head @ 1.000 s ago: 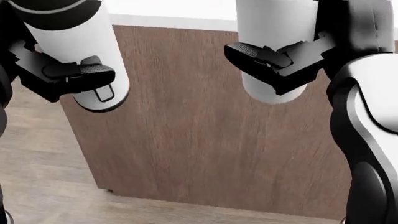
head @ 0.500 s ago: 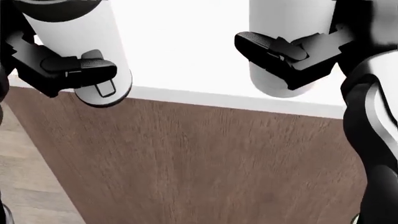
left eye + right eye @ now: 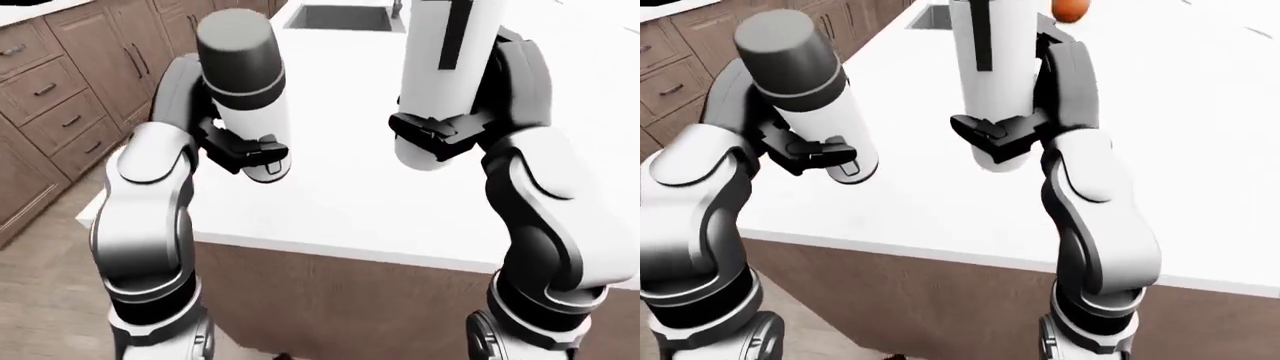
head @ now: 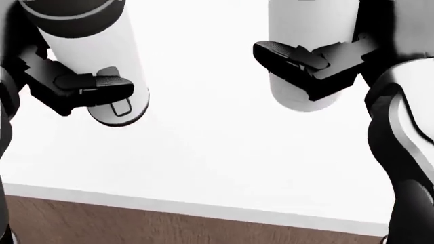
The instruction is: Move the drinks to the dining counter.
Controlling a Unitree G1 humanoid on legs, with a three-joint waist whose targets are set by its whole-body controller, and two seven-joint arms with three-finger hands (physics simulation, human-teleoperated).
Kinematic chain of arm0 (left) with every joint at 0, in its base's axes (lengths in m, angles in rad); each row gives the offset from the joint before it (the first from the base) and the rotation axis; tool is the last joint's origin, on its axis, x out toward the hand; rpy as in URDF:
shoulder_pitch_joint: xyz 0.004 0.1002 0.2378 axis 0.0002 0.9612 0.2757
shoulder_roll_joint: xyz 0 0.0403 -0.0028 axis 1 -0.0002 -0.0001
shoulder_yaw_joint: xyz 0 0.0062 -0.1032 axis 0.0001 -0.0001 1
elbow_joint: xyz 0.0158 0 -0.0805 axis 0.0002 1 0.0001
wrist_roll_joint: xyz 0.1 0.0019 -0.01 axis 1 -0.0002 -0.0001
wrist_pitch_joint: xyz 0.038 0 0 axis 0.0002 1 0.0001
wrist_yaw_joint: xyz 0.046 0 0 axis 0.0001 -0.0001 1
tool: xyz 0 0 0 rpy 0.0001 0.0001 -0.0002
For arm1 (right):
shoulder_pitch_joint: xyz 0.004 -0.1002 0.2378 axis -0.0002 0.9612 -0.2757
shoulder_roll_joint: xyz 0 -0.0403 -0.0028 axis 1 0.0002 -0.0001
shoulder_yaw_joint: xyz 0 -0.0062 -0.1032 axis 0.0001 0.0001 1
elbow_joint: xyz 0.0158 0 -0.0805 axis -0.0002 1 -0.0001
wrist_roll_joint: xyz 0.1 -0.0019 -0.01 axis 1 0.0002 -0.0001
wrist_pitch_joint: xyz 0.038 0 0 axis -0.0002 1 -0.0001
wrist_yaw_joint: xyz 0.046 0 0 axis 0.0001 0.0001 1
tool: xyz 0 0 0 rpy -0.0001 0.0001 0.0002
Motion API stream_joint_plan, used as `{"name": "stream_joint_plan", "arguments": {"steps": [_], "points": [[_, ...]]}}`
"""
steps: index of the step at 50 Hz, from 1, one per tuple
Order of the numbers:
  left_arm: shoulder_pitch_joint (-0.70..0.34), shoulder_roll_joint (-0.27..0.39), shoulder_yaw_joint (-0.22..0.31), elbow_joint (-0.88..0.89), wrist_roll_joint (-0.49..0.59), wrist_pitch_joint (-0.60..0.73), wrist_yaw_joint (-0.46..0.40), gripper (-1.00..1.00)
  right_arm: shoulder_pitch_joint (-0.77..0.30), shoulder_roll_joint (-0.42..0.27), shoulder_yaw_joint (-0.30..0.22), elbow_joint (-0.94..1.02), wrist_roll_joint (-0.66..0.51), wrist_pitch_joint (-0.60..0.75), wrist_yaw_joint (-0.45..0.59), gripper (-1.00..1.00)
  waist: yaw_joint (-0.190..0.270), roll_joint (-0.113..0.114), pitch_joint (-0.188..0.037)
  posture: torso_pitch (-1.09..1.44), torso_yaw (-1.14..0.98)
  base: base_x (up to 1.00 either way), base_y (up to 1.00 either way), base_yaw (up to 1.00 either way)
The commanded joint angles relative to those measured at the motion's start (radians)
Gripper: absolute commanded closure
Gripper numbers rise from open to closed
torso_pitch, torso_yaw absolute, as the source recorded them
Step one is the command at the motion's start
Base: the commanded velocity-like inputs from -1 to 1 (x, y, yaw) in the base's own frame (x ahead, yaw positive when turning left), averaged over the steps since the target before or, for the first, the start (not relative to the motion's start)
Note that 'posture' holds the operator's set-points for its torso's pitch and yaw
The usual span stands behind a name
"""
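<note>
Two drinks are held above the white dining counter [image 3: 340,202]. The left one is a white bottle with a dark grey cap [image 3: 243,90], tilted slightly, and my left hand [image 3: 250,152] is shut round its lower body. The right one is a taller white bottle with a black stripe [image 3: 447,67], held upright, with my right hand [image 3: 432,133] shut near its base. In the head view both bottle bottoms, left [image 4: 116,109] and right [image 4: 305,96], hang clear of the countertop, a little in from its near edge.
The counter's brown wooden side [image 3: 350,300] drops to a wood floor [image 3: 40,300] below my arms. A sink [image 3: 340,16] is set in the counter at the top. Wooden drawer cabinets [image 3: 60,90] line the left. An orange object [image 3: 1070,9] lies beyond the striped bottle.
The whole head view has shifted: the counter's wooden side slid down to a strip at the bottom of the picture and the white top now fills most of it. Both hands still hold their bottles.
</note>
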State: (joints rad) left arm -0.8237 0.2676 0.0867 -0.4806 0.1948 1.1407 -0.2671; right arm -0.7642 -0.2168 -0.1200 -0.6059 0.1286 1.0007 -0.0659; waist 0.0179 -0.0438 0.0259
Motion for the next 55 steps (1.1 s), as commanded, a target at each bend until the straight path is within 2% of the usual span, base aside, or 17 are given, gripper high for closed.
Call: {"name": "stream_joint_plan", "arguments": {"steps": [1, 2, 3, 4, 5, 7, 9, 12, 14, 16, 22, 26, 31, 40, 55], "points": [[-0.027, 0.012, 0.011, -0.041, 0.018, -0.027, 0.01, 1.0, -0.03, -0.006, -0.001, -0.037, 0.001, -0.048, 0.006, 1.0, 0.006, 0.001, -0.022, 0.0, 0.0, -0.2, 0.1, 0.0], [-0.024, 0.009, 0.008, -0.037, 0.02, -0.034, 0.01, 1.0, -0.033, -0.008, -0.003, -0.034, -0.001, -0.049, 0.008, 1.0, 0.002, 0.021, -0.009, 0.0, 0.0, 0.0, 0.0, 0.0], [-0.026, 0.007, 0.008, -0.03, 0.02, -0.039, 0.009, 1.0, -0.037, -0.01, -0.004, -0.035, -0.002, -0.044, 0.009, 1.0, -0.004, 0.038, 0.015, 0.0, 0.0, 0.0, 0.0, 0.0], [-0.03, 0.007, 0.007, -0.03, 0.022, -0.037, 0.008, 1.0, -0.042, -0.01, -0.005, -0.037, -0.002, -0.039, 0.01, 1.0, -0.011, 0.068, 0.011, 0.0, 0.0, 0.0, 0.0, 0.0], [-0.028, 0.007, 0.007, -0.033, 0.023, -0.036, 0.007, 1.0, -0.043, -0.012, -0.005, -0.037, -0.003, -0.039, 0.011, 1.0, -0.01, 0.112, -0.007, 0.0, 0.0, 0.0, 0.0, 0.0], [-0.026, 0.006, 0.007, -0.041, 0.026, -0.029, 0.004, 1.0, -0.043, -0.012, -0.004, -0.041, -0.006, -0.035, 0.011, 1.0, -0.001, 0.07, 0.009, 0.0, 0.0, 0.0, 0.0, 0.0], [-0.025, 0.006, 0.006, -0.041, 0.029, -0.029, 0.002, 1.0, -0.043, -0.011, -0.007, -0.038, -0.007, -0.04, 0.013, 1.0, -0.002, 0.05, 0.006, 0.0, 0.0, 0.0, 0.0, 0.0], [-0.025, 0.004, 0.006, -0.04, 0.033, -0.03, 0.0, 1.0, -0.042, -0.012, -0.009, -0.023, -0.013, -0.047, 0.011, 1.0, -0.005, 0.023, 0.013, 0.0, 0.0, 0.0, 0.0, 0.0], [-0.021, 0.0, 0.007, -0.035, 0.033, -0.038, 0.001, 1.0, -0.028, -0.004, -0.006, 0.037, -0.027, -0.12, 0.006, 1.0, 0.0, -0.012, 0.01, 0.0, 0.0, 0.0, 0.0, 0.0], [-0.019, -0.001, 0.005, -0.039, 0.036, -0.037, -0.001, 1.0, -0.014, 0.007, -0.014, 0.073, -0.029, -0.172, -0.004, 1.0, -0.002, 0.003, 0.012, 0.0, 0.0, 0.0, 0.0, 0.0], [-0.019, -0.004, 0.006, -0.031, 0.038, -0.044, -0.002, 1.0, 0.024, 0.038, 0.002, 0.204, -0.048, -0.319, -0.049, 1.0, -0.008, 0.025, -0.014, 0.0, 0.0, 0.0, 0.0, 0.0], [-0.022, -0.002, 0.01, -0.023, 0.037, -0.049, -0.002, 1.0, 0.019, 0.046, 0.007, 0.263, -0.06, -0.338, -0.083, 1.0, -0.012, 0.033, -0.022, 0.0, 0.0, 0.0, 0.0, 0.0], [-0.021, -0.001, 0.01, -0.028, 0.037, -0.045, -0.003, 1.0, 0.022, 0.053, 0.025, 0.286, -0.08, -0.347, -0.094, 1.0, -0.012, 0.033, -0.023, 0.0, 0.0, 0.0, 0.0, 0.0], [-0.006, -0.001, 0.015, -0.015, 0.033, -0.068, 0.001, 1.0, 0.046, 0.082, 0.028, 0.359, -0.109, -0.4, -0.119, 1.0, -0.015, 0.028, -0.016, 0.0, 0.0, 0.0, 0.0, 0.0], [-0.008, -0.001, 0.009, -0.028, 0.036, -0.057, -0.005, 1.0, 0.081, 0.096, 0.029, 0.529, -0.104, -0.552, -0.133, 1.0, -0.015, 0.027, -0.015, 0.0, 0.0, 0.0, 0.0, 0.0]]}}
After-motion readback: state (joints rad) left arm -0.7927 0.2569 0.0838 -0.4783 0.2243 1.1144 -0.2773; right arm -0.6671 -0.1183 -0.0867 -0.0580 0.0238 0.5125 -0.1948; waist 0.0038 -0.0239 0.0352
